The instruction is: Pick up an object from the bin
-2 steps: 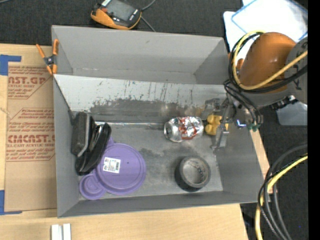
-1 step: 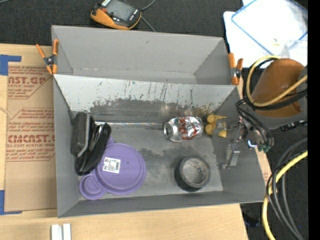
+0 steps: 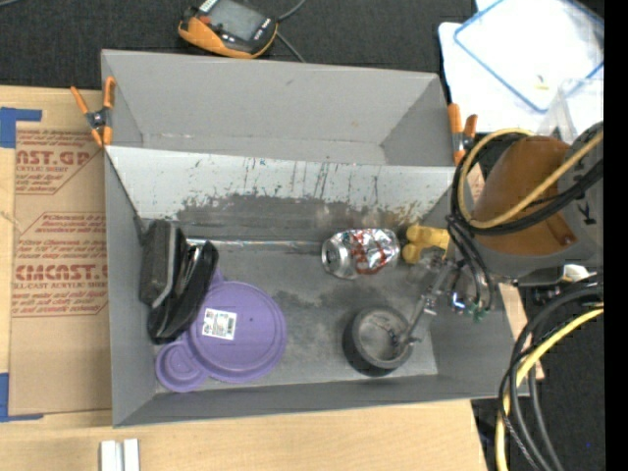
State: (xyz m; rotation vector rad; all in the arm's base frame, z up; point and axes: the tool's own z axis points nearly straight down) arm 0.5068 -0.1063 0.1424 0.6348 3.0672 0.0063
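Black ring-shaped roll [image 3: 355,351], lying flat just below the crushed silver can [image 3: 361,251], looks light, stiff and smooth-sided; pinching its wall across the rim seems safest. The end effector [image 3: 402,338] hangs at its hole, also below the can; whether it is apart or together I cannot tell.

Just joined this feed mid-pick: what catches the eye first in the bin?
The purple round lid with a white label, at the view's lower left, stands out most, beside a black floppy thing along the left wall. A crumpled shiny can lies mid-bin, and the gripper hangs over a black ring at lower right.
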